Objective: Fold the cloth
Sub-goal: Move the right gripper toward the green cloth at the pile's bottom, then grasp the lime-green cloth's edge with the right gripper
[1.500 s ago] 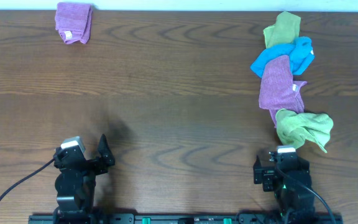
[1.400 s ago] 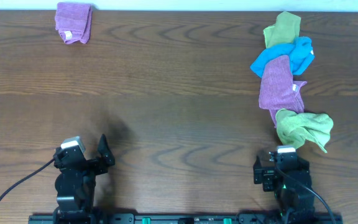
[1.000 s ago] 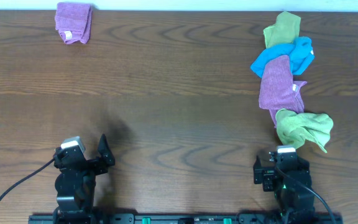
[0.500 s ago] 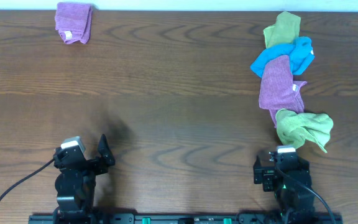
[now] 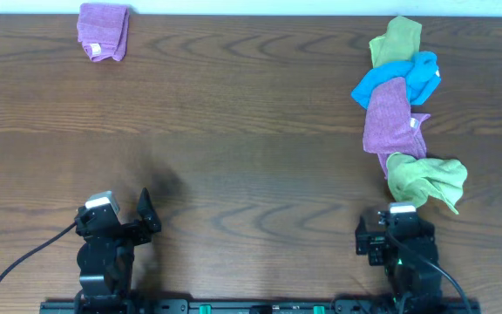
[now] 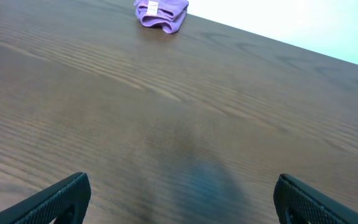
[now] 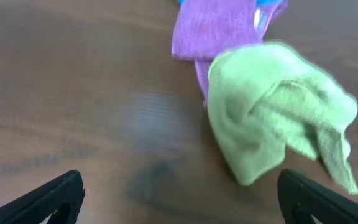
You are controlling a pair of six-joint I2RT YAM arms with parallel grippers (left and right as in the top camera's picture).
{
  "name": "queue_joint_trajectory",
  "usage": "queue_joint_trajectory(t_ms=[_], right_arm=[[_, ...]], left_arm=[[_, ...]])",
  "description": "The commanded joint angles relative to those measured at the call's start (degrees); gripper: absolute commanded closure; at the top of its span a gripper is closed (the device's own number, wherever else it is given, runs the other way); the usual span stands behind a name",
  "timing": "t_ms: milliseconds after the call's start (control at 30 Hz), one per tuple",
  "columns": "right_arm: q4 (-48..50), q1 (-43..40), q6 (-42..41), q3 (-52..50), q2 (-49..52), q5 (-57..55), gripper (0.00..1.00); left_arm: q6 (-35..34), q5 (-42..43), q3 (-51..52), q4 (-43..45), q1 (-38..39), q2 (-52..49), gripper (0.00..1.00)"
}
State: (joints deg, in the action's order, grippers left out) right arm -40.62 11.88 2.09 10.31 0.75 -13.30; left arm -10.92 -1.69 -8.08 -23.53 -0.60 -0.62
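I am holding my left hand [image 6: 182, 198] and right hand [image 7: 179, 193] wide and empty above the counter [image 5: 251, 131], one folded cloth [image 5: 103, 32] lying done, a crumpled heap [image 5: 403, 109] awaiting folding.

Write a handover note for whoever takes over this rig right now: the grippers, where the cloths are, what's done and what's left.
The left gripper is open and empty, parked at the near edge of the table.
The right gripper is open and empty, just short of the light green cloth.
Done: one folded purple cloth lies at the far left.
Left: four crumpled cloths in a touching row on the right: light green cloth nearest, then crumpled purple cloth, blue cloth, olive green cloth farthest. None is grasped.
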Motion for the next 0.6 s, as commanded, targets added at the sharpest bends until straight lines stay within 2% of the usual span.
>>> queue_joint_trajectory(t_ms=[0,33,100,267,367,467,567], right_arm=[[10.4,0.4,-11.5,-0.3,-0.4,0.0,0.01],[15.2,0.4,-22.2,-0.3,-0.4,-0.1,0.01],[20.7,0.4,-33.6,-0.3,-0.4,-1.1,0.01],[34.4,0.0,-38.3,-0.3,-0.4,-17.7,0.01],[29.1,-2.2,-44.2,-0.2,0.5,-19.8,0.01],[21.1,-5.9,-54.2,0.0,4.0,-18.5,0.01],[16.8,-11.4,-57.8,1.2,9.5,-11.7,0.01]], left_arm=[[-0.7,0.2,1.2,-0.2,-0.1,0.4,0.05],[-0.7,0.2,1.2,-0.2,-0.1,0.4,0.05],[-0.7,0.2,1.2,-0.2,-0.1,0.4,0.05],[-0.7,0.2,1.2,-0.2,-0.1,0.4,0.05],[-0.7,0.2,1.2,-0.2,-0.1,0.4,0.05],[-0.7,0.2,1.2,-0.2,-0.1,0.4,0.05],[-0.7,0.2,1.2,-0.2,-0.1,0.4,0.05]])
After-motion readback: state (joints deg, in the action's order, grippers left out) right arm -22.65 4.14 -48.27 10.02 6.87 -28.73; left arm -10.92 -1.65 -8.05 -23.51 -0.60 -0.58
